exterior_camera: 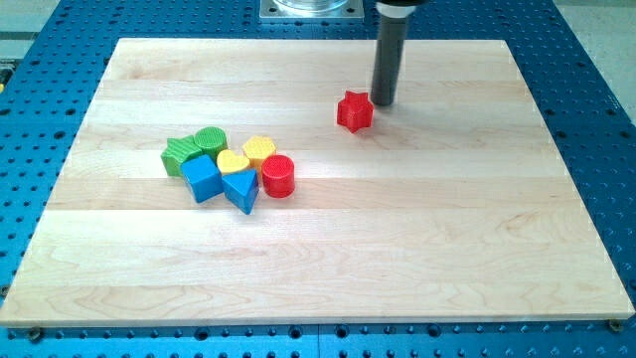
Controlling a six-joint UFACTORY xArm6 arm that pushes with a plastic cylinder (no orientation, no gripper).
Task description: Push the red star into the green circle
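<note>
- The red star (355,110) lies on the wooden board (417,229) just to the view's lower left of my tip (383,102); the two look to be touching or very nearly so, though contact cannot be told for sure.
- The arm carries no pincer, only a straight dark rod, so there is nothing to open, close or grip; the rod stands upright with its lower end on the board.
- The green circle (211,140) sits well apart from my tip, far toward the view's left and somewhat lower, at the top of a tight cluster of blocks.
- A second green block (180,155), of a shape hard to make out, is farther left of my tip than the circle and just beside it.
- In the same cluster, all to the view's lower left of my tip: a yellow hexagon (259,150), a yellow heart (233,161), a red cylinder (278,176), a blue cube (202,178) and a blue triangle (240,189).
- The red cylinder is the cluster's nearest block to my tip.
</note>
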